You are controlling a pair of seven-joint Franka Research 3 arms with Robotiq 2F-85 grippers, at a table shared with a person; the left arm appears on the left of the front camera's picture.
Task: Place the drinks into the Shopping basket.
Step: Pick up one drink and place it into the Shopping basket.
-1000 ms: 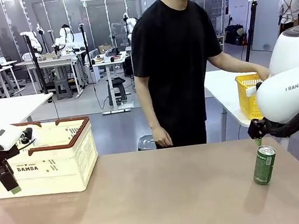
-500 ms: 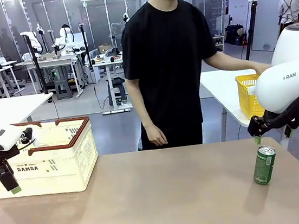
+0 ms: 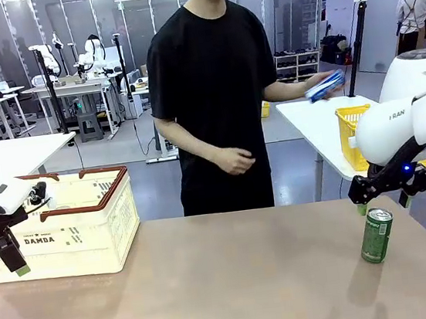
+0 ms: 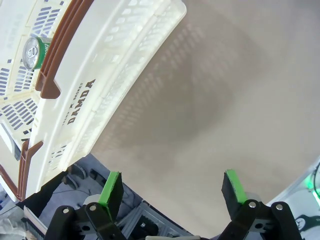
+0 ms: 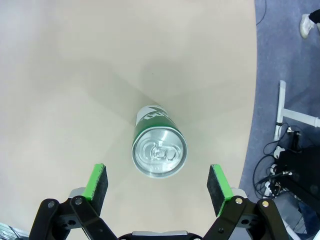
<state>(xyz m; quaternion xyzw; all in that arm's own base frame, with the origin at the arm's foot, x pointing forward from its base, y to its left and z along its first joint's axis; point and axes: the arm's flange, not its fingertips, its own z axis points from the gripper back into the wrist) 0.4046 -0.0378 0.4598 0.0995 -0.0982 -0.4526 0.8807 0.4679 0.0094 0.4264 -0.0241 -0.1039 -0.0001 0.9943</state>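
The green can [image 3: 377,234] stands upright on the table [image 3: 214,292], close to its right edge. The robot's right hand [image 3: 382,202] hangs just above the silver top, its two fingers spread apart with nothing between them. The coming move turns on that relation, I'd say: the can's long axis runs straight up and the hand looks straight down along it. A plain descent ought to bring one pad to either side. The right arm is clearly the nearer one. The left hand [image 3: 14,260], fingers likewise apart and empty, sits far off at the left, in front of the Shopping basket [image 3: 89,229] and well apart from this can.

From the front I can judge height: the fingertips seem to clear the can top without touching. I can't judge centring from there. The right wrist view supplies it, with the lid lying about midway between the green pads [image 5: 97,182].

The left wrist view looks over the basket's brown rim, as the front view cannot, and finds another green can [image 4: 36,50] standing inside the basket.

Across the table the person holds something blue [image 3: 324,85] above a side table, near a yellow mesh basket [image 3: 352,134]. It may be more drinks, though I can't tell for sure.
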